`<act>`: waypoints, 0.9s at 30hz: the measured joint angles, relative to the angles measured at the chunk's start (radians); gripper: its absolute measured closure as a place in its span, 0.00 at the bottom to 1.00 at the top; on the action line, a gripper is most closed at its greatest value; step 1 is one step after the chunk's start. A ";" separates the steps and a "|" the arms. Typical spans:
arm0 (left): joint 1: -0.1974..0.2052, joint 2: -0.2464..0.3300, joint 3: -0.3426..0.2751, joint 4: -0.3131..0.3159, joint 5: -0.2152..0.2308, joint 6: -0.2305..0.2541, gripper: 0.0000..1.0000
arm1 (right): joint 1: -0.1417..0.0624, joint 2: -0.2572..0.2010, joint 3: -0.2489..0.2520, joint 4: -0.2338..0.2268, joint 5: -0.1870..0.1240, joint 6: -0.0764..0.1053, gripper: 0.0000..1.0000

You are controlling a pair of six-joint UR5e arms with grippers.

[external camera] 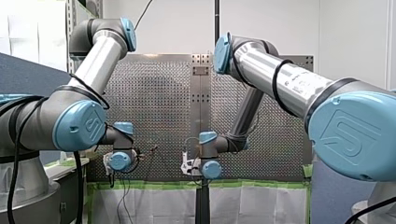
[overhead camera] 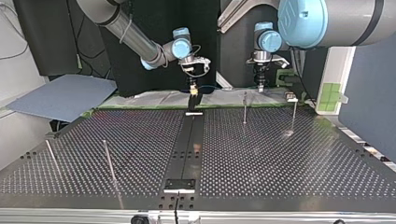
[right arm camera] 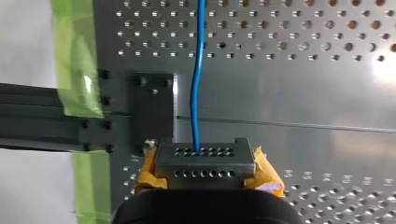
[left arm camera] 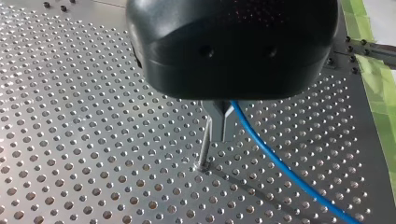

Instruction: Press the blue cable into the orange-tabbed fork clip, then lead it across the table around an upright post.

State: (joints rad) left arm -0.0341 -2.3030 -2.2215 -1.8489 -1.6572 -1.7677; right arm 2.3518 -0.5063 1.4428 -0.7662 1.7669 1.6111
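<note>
Two arms point straight down near the perforated table's (overhead camera: 289, 163) back edge. My left gripper (left arm camera: 220, 136), pinched narrow on the blue cable (left arm camera: 280, 164), hangs just beside an upright post (left arm camera: 204, 150). My yellow-padded right gripper (right arm camera: 205, 162) clamps the same cable.

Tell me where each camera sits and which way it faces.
Front view: behind the shoulders, facing the perforated table; both arms show.
Top view: across the table, facing both arms, sides crossed.
Left wrist view: along my left gripper, onto a post.
Right wrist view: along my right gripper, onto the table's edge.
Both wrist views share the blue cable.
</note>
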 joint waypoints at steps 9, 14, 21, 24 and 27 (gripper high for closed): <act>0.000 0.000 0.003 -0.001 0.006 0.002 1.00 | -0.011 -0.029 0.000 0.026 -0.002 -0.003 1.00; 0.000 0.000 0.014 -0.011 0.014 0.002 1.00 | -0.019 -0.030 0.000 0.029 -0.004 -0.005 1.00; 0.000 -0.001 0.056 -0.058 0.019 0.002 1.00 | -0.034 -0.029 0.000 0.028 -0.004 -0.008 1.00; 0.001 -0.001 0.072 -0.083 0.020 0.001 1.00 | -0.042 -0.029 0.000 0.027 -0.005 -0.008 1.00; 0.003 -0.001 0.080 -0.095 0.020 0.000 1.00 | -0.047 -0.029 0.000 0.027 -0.005 -0.010 1.00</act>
State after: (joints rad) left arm -0.0316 -2.3042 -2.1414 -1.9441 -1.6369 -1.7673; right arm 2.3051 -0.5350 1.4426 -0.7392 1.7616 1.6007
